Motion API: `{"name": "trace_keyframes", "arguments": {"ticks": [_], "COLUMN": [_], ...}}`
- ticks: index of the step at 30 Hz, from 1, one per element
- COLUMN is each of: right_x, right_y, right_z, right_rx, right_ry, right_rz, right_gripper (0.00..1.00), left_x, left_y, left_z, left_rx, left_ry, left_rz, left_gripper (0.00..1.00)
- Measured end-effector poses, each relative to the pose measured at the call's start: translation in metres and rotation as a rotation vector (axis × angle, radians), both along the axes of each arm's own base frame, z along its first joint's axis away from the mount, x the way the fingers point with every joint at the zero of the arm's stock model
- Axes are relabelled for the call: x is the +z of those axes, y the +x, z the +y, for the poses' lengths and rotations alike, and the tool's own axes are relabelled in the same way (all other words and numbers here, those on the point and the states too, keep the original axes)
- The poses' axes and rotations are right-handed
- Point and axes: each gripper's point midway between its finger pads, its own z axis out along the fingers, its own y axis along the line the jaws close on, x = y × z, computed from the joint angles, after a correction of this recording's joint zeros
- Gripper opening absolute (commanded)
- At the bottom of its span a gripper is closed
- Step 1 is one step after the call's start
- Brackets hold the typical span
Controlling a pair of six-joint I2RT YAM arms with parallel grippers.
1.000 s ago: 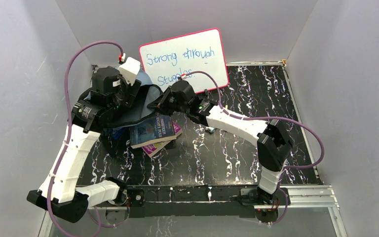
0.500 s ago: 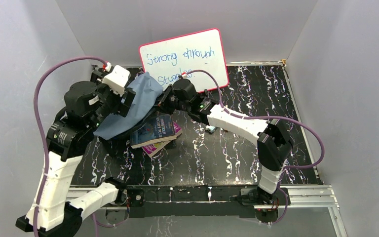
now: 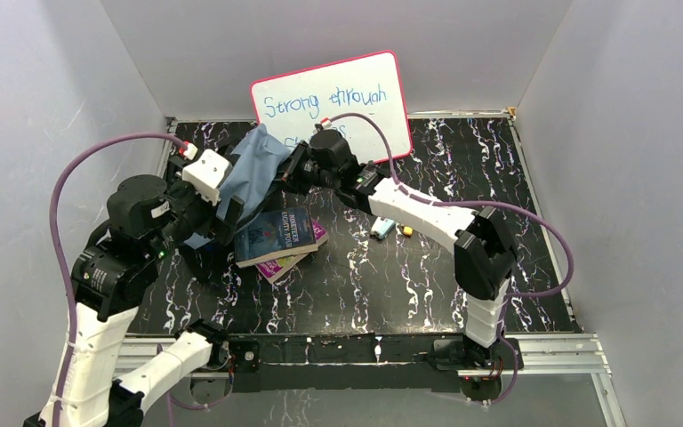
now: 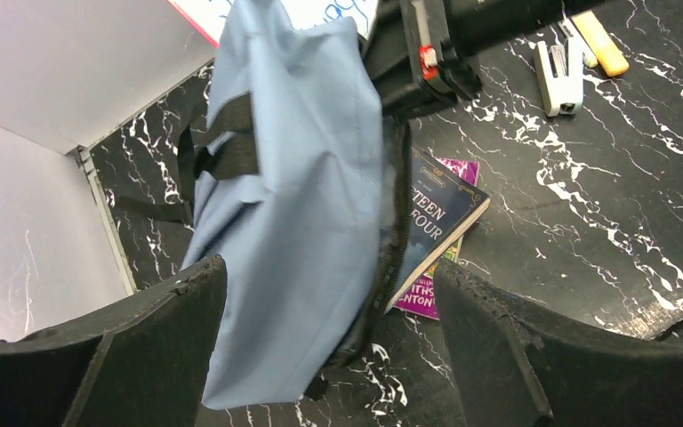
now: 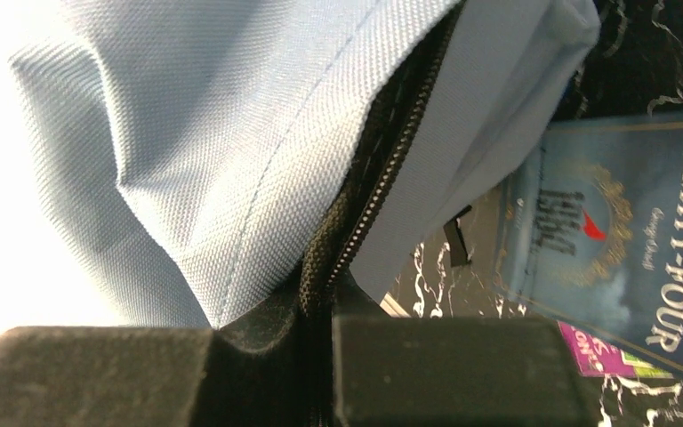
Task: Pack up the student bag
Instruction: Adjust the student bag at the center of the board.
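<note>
Right gripper (image 5: 316, 325): fingers pressed together, pinching the student bag (image 5: 231, 133) at its dark zipper edge. The zipper line runs up and away from between the pads, with grey-blue fabric on both sides of it. In the overhead view this gripper (image 3: 292, 171) is raised off the table, just in front of the lower left corner of the whiteboard (image 3: 338, 102).

Student bag (image 3: 253, 165): far left part of the table (image 3: 427, 267). Its upper end is held up by the right gripper and its body slopes down toward the left edge. A dark strap crosses the fabric in the left wrist view, and the zipper edge faces the table's middle.

Left gripper (image 4: 329, 267): fingers spread wide, holding nothing. The lower half of the bag (image 4: 293, 205) shows between the two pads. Whether the fabric touches the pad on the left of that view cannot be told. Overhead, this gripper (image 3: 229, 218) is at the bag's near side.

Blue book (image 3: 276, 236): lies flat just right of the bag. Its left edge is hidden behind the zipper edge (image 4: 431, 222); it is outside the bag. A purple book (image 4: 427, 298) lies beneath it, showing at the near side.

Stapler (image 4: 558, 76) and orange marker (image 4: 605, 53): side by side near the table's middle, well apart from the bag, below the right arm's forearm overhead.

Whiteboard: pink-framed, leaning against the back wall at the far edge, blue handwriting on its face.
</note>
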Motion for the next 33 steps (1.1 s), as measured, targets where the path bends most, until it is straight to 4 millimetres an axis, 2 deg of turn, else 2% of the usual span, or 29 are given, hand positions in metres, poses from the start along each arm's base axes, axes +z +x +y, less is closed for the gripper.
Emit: {"name": "trace_keyframes", "arguments": {"ticks": [6, 13, 19, 21, 24, 26, 33], "right_x": [0.016, 0.015, 0.013, 0.012, 0.01, 0.008, 0.009], "right_y": [0.006, 0.003, 0.002, 0.001, -0.001, -0.003, -0.006], "right_z": [0.014, 0.014, 0.014, 0.013, 0.012, 0.01, 0.005], "right_rx": [0.051, 0.089, 0.108, 0.116, 0.127, 0.134, 0.151], "right_ry": [0.016, -0.004, -0.02, -0.026, -0.034, -0.043, -0.067], "right_rz": [-0.076, -0.123, -0.155, -0.165, -0.173, -0.179, -0.225], "right_gripper": [0.12, 0.12, 0.13, 0.13, 0.14, 0.14, 0.15], "left_x": [-0.014, -0.045, -0.05, -0.05, -0.05, -0.052, -0.057], "left_y": [0.007, 0.037, 0.063, 0.069, 0.075, 0.077, 0.077], "left_z": [0.007, 0.023, 0.03, 0.033, 0.036, 0.036, 0.031], "left_rx": [0.051, 0.179, 0.26, 0.279, 0.302, 0.308, 0.317], "left_ry": [0.036, 0.159, 0.234, 0.252, 0.271, 0.277, 0.235], "left_rz": [0.03, 0.098, 0.094, 0.085, 0.079, 0.086, 0.111], "left_gripper": [0.85, 0.89, 0.9, 0.88, 0.8, 0.69, 0.13]}}
